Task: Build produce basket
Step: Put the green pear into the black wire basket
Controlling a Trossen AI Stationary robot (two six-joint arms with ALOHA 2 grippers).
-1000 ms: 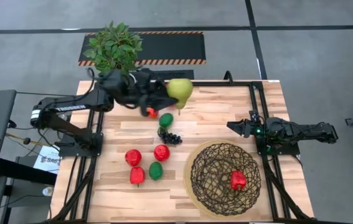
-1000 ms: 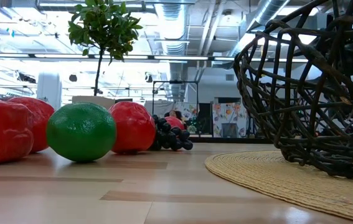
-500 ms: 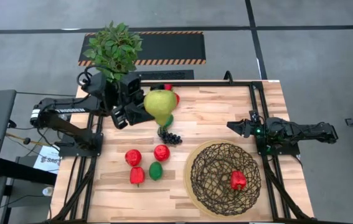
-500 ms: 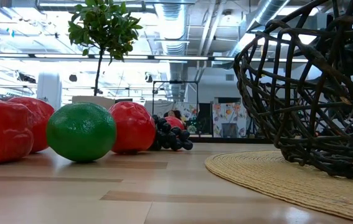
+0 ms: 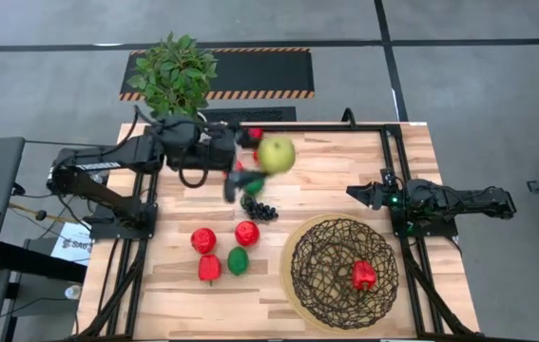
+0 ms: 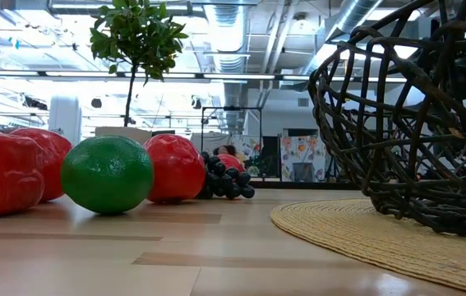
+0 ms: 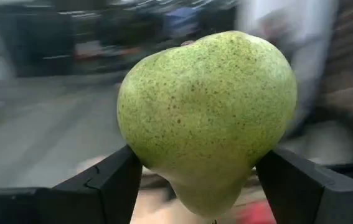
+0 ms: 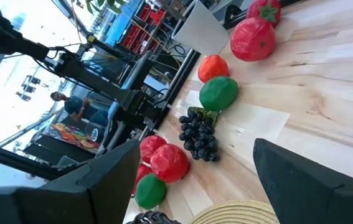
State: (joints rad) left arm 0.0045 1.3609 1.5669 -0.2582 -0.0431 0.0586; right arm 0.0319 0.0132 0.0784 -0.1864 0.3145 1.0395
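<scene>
We see the left gripper pinching the green pear above the table, beyond the grapes as seen from the basket. The basket holds one red pepper. The right gripper waits just beside the basket's far rim, its fingers spread

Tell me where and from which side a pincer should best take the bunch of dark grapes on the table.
Probably from straight above, closing across the narrow width of the grapes. The bunch lies flat and low, elongated, with bumpy berries; a top approach looks clear, though a green lime sits close at its far end. The left pincer is occupied, shut on the pear; the right pincer waits open at the table's right edge.
</scene>
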